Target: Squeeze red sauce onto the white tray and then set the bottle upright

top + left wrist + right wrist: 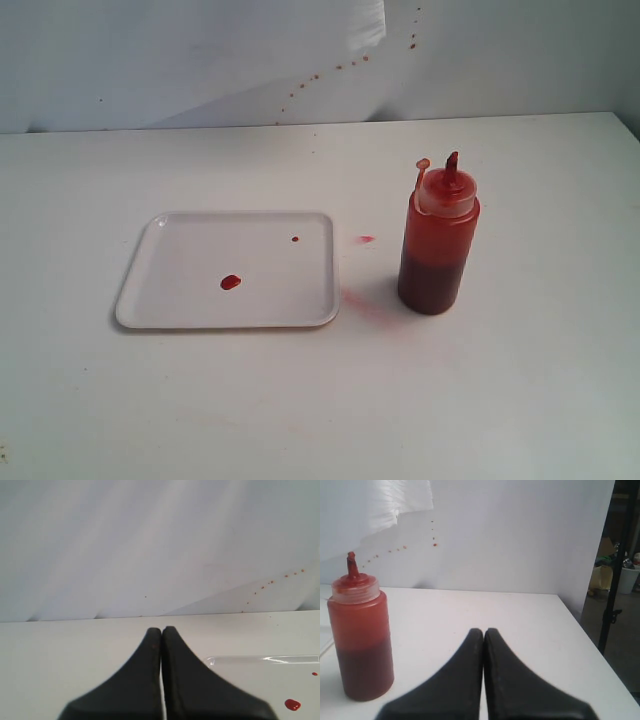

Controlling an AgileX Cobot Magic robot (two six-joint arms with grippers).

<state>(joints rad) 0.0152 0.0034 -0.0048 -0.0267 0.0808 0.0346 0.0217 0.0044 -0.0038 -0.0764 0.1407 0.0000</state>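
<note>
**Both my jaws pressed together, holding nothing**

My left gripper [161,630] and right gripper [483,631] are fully closed and empty. The bottle [438,245] stands upright at three o'clock from the white tray [160,300], apart from it. A blob of red sauce [230,282] lies near the tray's middle.

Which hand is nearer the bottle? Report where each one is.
Right. The right hand has the upright bottle close in its view; the left hand faces the white tray, with no bottle in view.
</note>
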